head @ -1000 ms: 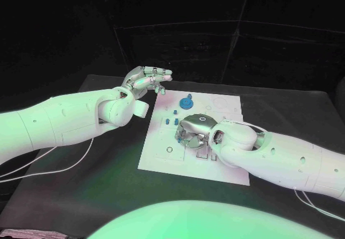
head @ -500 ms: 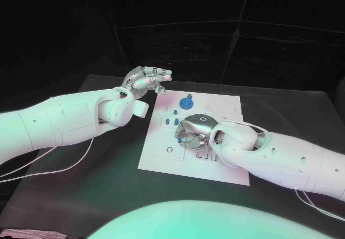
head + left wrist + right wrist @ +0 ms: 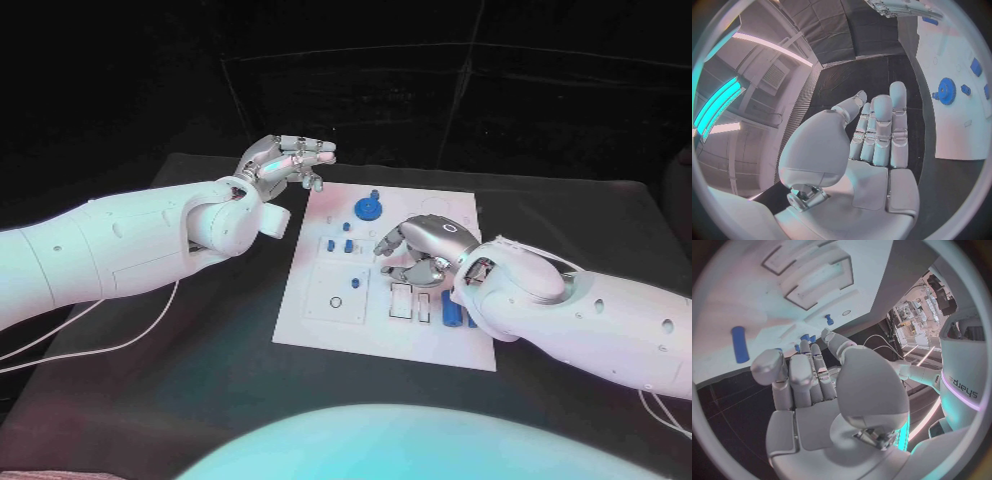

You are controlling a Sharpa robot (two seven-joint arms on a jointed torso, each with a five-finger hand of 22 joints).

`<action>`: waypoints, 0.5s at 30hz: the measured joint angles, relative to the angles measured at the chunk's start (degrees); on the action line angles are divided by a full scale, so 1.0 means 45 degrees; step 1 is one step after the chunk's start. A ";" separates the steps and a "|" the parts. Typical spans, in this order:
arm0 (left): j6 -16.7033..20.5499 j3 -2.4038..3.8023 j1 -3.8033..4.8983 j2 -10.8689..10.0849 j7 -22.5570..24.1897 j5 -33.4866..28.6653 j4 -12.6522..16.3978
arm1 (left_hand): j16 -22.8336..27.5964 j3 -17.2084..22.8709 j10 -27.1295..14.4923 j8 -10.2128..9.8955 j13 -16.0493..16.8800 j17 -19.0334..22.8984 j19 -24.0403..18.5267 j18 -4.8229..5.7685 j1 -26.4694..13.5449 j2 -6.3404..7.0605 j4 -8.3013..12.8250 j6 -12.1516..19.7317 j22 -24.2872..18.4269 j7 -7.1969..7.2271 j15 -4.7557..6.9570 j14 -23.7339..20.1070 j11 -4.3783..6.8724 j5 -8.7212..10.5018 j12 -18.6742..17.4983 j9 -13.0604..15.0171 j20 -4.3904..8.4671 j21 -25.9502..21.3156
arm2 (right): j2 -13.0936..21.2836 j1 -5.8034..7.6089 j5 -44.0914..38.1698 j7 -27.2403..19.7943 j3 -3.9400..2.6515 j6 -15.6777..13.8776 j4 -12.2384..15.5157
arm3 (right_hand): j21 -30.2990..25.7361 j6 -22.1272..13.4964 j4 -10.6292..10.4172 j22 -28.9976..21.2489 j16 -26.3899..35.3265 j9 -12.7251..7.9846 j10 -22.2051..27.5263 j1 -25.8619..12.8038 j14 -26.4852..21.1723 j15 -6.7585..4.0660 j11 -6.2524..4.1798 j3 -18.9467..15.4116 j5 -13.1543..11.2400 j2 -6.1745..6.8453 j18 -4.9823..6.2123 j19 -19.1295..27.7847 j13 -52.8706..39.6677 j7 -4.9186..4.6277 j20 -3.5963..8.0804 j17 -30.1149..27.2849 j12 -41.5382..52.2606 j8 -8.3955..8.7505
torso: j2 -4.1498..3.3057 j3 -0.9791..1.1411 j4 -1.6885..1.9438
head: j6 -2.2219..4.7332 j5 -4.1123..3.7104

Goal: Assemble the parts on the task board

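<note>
The white task board (image 3: 329, 325) lies mid-table. On it are a blue gear (image 3: 369, 208) near the far edge, small blue parts (image 3: 342, 243) left of centre, and a long blue piece (image 3: 451, 310) lying beside the rectangular slots (image 3: 410, 300). My right hand (image 3: 420, 250) hovers over the board's middle with its fingers bent down and holds nothing. In the right wrist view the right hand (image 3: 811, 390) is bare, with the long blue piece (image 3: 739, 344) on the board (image 3: 754, 285) beyond it. My left hand (image 3: 290, 160) hangs off the board's far left corner, holding nothing. The left wrist view shows its fingers (image 3: 879, 132) straight and the gear (image 3: 945, 91).
The black table (image 3: 173, 390) runs wide on the left and near sides of the board. Thin white cables (image 3: 101, 345) trail from the left arm across the table. My right forearm (image 3: 577, 315) lies over the board's right edge.
My right hand has lifted and moved right off the slots; the long blue piece now shows beside them. The left hand has drifted slightly farther left.
</note>
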State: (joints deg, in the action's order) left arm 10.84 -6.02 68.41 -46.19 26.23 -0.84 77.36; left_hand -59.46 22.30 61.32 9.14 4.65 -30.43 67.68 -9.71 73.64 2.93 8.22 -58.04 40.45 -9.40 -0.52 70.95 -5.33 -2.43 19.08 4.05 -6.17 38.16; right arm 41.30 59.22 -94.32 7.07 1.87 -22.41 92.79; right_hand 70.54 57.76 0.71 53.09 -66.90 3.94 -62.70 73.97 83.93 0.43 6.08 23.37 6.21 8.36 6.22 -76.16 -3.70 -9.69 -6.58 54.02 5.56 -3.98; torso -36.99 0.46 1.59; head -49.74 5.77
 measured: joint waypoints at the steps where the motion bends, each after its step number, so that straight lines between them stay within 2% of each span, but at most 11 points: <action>1: -0.0003 0.0000 0.0000 0.0000 -0.0002 0.0000 -0.0001 | 0.0000 0.0000 0.0000 0.0000 0.0000 0.0000 0.0000 -0.0001 0.0000 0.0000 0.0000 0.0000 0.0000 0.0000 0.0000 0.0000 0.0000 0.0000 0.0000 0.0000 0.0000 0.0000 | 0.0135 0.0072 0.0125 0.0018 -0.0009 -0.0087 0.0078 | -0.0134 -0.0068 -0.0033 -0.0220 0.0135 -0.0015 0.0105 0.0002 -0.0047 0.0046 -0.0039 -0.0105 0.0000 0.0002 0.0000 0.0115 0.0007 0.0054 0.0004 -0.0183 -0.0001 0.0011 | 0.0001 0.0000 -0.0002 | 0.0031 -0.0042; 2: -0.0006 0.0000 0.0000 0.0000 -0.0005 0.0000 -0.0002 | 0.0000 0.0000 0.0000 0.0000 0.0000 0.0000 0.0000 0.0000 0.0000 0.0000 0.0000 0.0000 0.0000 0.0000 0.0000 0.0000 0.0000 0.0000 0.0000 0.0000 0.0000 0.0000 | 0.0308 0.0179 0.0287 0.0073 -0.0044 -0.0155 0.0164 | -0.0274 -0.0200 -0.0052 -0.0440 0.0270 -0.0029 0.0292 0.0028 -0.0067 0.0066 -0.0046 -0.0267 0.0000 0.0116 0.0013 0.0212 0.0009 0.0050 0.0008 -0.0356 0.0000 0.0049 | 0.0001 -0.0001 -0.0006 | 0.0056 -0.0087; 4: -0.0011 0.0000 0.0000 -0.0001 -0.0009 -0.0001 -0.0009 | 0.0000 0.0000 0.0000 0.0000 0.0000 0.0000 0.0000 0.0000 0.0000 0.0000 0.0000 0.0000 0.0001 0.0000 0.0000 0.0000 0.0000 0.0000 0.0000 0.0000 0.0000 0.0000 | 0.0551 0.0344 0.0508 0.0193 -0.0155 -0.0190 0.0240 | -0.0477 -0.0393 -0.0139 -0.0735 0.0413 -0.0043 0.0530 0.0000 -0.0099 0.0035 -0.0053 -0.0613 -0.0065 0.0169 0.0204 0.0233 0.0009 0.0092 0.0036 -0.0561 -0.0025 0.0049 | 0.0001 -0.0001 -0.0016 | 0.0121 -0.0204; 6: -0.0018 0.0000 0.0000 0.0008 -0.0012 -0.0001 -0.0019 | 0.0000 0.0000 0.0000 0.0000 0.0000 0.0000 0.0000 0.0001 0.0000 0.0000 0.0000 0.0000 0.0001 0.0000 0.0000 0.0000 0.0000 0.0000 0.0000 0.0000 0.0000 0.0000 | 0.0824 0.0545 0.0711 0.0385 -0.0268 -0.0172 0.0285 | -0.0657 -0.0618 -0.0231 -0.0977 0.0442 -0.0043 0.0846 0.0000 -0.0115 0.0018 -0.0054 -0.1139 -0.0117 0.0169 0.0205 0.0274 0.0005 0.0110 0.0079 -0.0663 -0.0079 0.0049 | 0.0001 -0.0001 -0.0016 | 0.0192 -0.0319; 8: -0.0024 0.0000 0.0000 0.0022 -0.0016 -0.0001 -0.0033 | 0.0000 0.0001 0.0000 0.0000 0.0000 0.0000 0.0000 0.0000 0.0000 0.0000 0.0000 0.0000 0.0001 0.0000 0.0000 0.0000 0.0000 0.0000 0.0000 0.0000 0.0000 0.0000 | 0.1025 0.0726 0.0830 0.0585 -0.0321 -0.0081 0.0292 | -0.0813 -0.0783 -0.0318 -0.1191 0.0466 -0.0042 0.1166 0.0165 -0.0115 0.0018 -0.0043 -0.1682 -0.0117 0.0264 0.0204 0.0321 0.0004 0.0234 0.0032 -0.0711 -0.0078 0.0049 | 0.0001 -0.0002 -0.0016 | 0.0253 -0.0403; 9: -0.0028 -0.0001 0.0000 0.0031 -0.0018 -0.0001 -0.0041 | 0.0000 0.0001 0.0000 0.0000 0.0000 0.0000 0.0000 0.0000 0.0000 0.0000 0.0000 0.0000 0.0001 0.0000 0.0000 0.0000 0.0000 0.0000 0.0000 0.0000 0.0000 0.0000 | 0.1127 0.0844 0.0886 0.0724 -0.0348 0.0026 0.0286 | -0.0877 -0.0863 -0.0401 -0.1277 0.0466 -0.0042 0.1312 0.0278 -0.0115 0.0017 0.0003 -0.2042 -0.0117 0.0158 0.0204 0.0320 0.0004 0.0312 0.0032 -0.0738 -0.0079 0.0048 | 0.0001 -0.0002 -0.0016 | 0.0286 -0.0436; 12: -0.0039 -0.0002 0.0000 0.0057 -0.0022 -0.0001 -0.0048 | 0.0000 0.0001 0.0000 0.0000 0.0000 -0.0001 0.0000 0.0001 0.0000 0.0000 0.0000 0.0000 0.0002 0.0000 0.0000 0.0000 0.0000 0.0000 0.0000 0.0000 0.0000 0.0001 | 0.1284 0.1094 0.0972 0.1024 -0.0404 0.0408 0.0179 | -0.0940 -0.1121 -0.0869 -0.1359 0.0547 -0.0042 0.1734 0.0665 -0.0111 0.0013 0.0000 -0.3397 -0.0003 0.0087 0.0204 0.0315 0.0005 0.0570 0.0038 -0.0872 -0.0078 0.0048 | 0.0001 -0.0002 -0.0010 | 0.0359 -0.0549; 14: -0.0050 -0.0002 -0.0001 0.0070 -0.0024 -0.0002 -0.0048 | 0.0059 0.0001 0.0000 0.0000 0.0000 0.0044 0.0000 0.0000 0.0000 0.0000 0.0000 0.0000 -0.0015 0.0000 0.0000 0.0000 0.0000 0.0000 0.0000 0.0000 0.0000 0.0001 | 0.1358 0.1206 0.1012 0.1207 -0.0413 0.0773 0.0056 | -0.0884 -0.1296 -0.1415 -0.1186 0.0549 -0.0042 0.1907 0.1142 -0.0033 -0.0231 -0.0082 -0.4471 0.0105 -0.0032 0.0203 0.0108 -0.0001 0.0655 0.0244 -0.0868 0.0097 0.0048 | 0.0001 -0.0006 0.0002 | 0.0393 -0.0614; 15: -0.0054 -0.0002 -0.0002 0.0072 -0.0024 -0.0002 -0.0049 | 0.0059 0.0001 0.0000 0.0000 0.0000 0.0048 0.0000 0.0000 0.0000 0.0000 -0.0001 0.0000 -0.0017 0.0000 0.0000 0.0000 0.0000 0.0000 0.0000 0.0000 0.0000 0.0001 | 0.1383 0.1231 0.1024 0.1278 -0.0414 0.0943 0.0002 | -0.0884 -0.1296 -0.1551 -0.1152 0.0550 -0.0042 0.1933 0.1180 0.0005 -0.0284 -0.0107 -0.4705 0.0105 -0.0074 0.0204 0.0061 -0.0001 0.0655 0.0292 -0.0865 0.0149 0.0048 | 0.0000 -0.0007 0.0006 | 0.0406 -0.0640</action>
State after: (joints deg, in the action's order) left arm 10.59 -6.03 68.40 -45.86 26.12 -0.85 77.14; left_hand -59.20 22.31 61.33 9.14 4.65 -30.21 67.68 -9.71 73.64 2.93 8.22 -58.04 40.38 -9.41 -0.52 70.95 -5.33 -2.43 19.08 4.05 -6.17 38.17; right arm 47.52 64.76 -89.71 12.82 0.01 -18.17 92.80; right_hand 66.56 51.93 -6.27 47.90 -64.43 3.75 -54.00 79.28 83.95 -0.85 5.59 2.20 6.68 8.02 7.14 -75.89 -3.71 -6.74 -5.27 50.13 6.23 -3.76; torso -36.99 0.42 1.61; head -47.91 2.89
